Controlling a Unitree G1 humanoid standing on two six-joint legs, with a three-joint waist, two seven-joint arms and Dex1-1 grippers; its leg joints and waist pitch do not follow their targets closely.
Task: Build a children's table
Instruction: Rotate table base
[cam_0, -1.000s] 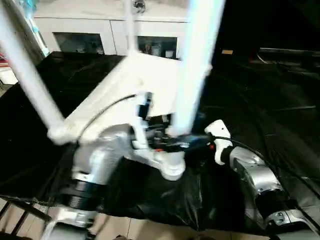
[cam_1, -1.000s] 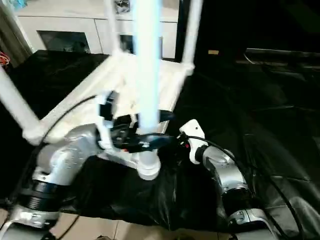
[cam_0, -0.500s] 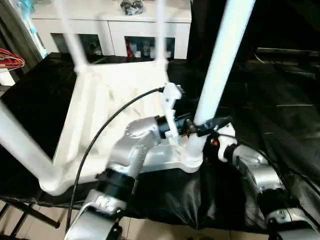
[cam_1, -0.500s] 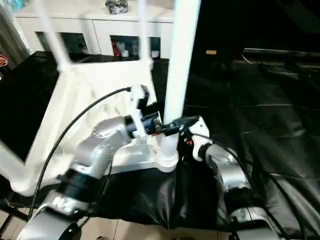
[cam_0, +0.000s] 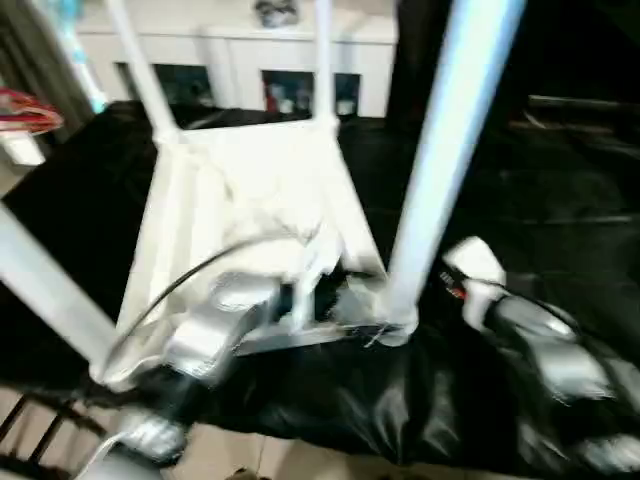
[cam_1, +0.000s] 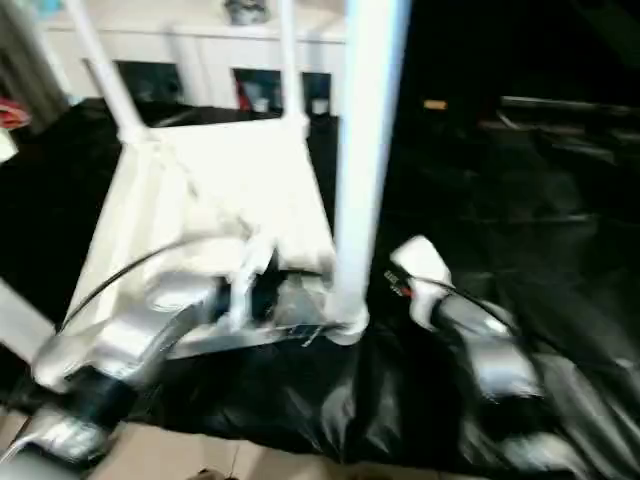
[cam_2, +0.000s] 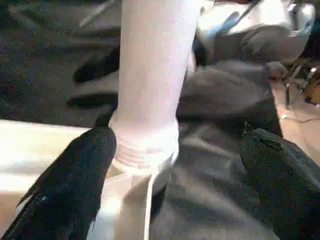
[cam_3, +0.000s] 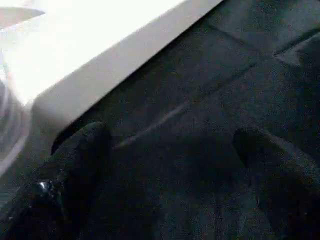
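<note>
Fingers spread wide, L arm beside leg.

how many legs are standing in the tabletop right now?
4. Near right leg beside the left gripper, near left leg, far left leg, far right leg. All rise from the upside-down tabletop.

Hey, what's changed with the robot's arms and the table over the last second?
The left gripper has moved down along the near leg toward the table top; its fingers now stand open beside the leg's base. The right gripper has drawn back from that leg, open. The upside-down table stays on the black sheet.
</note>
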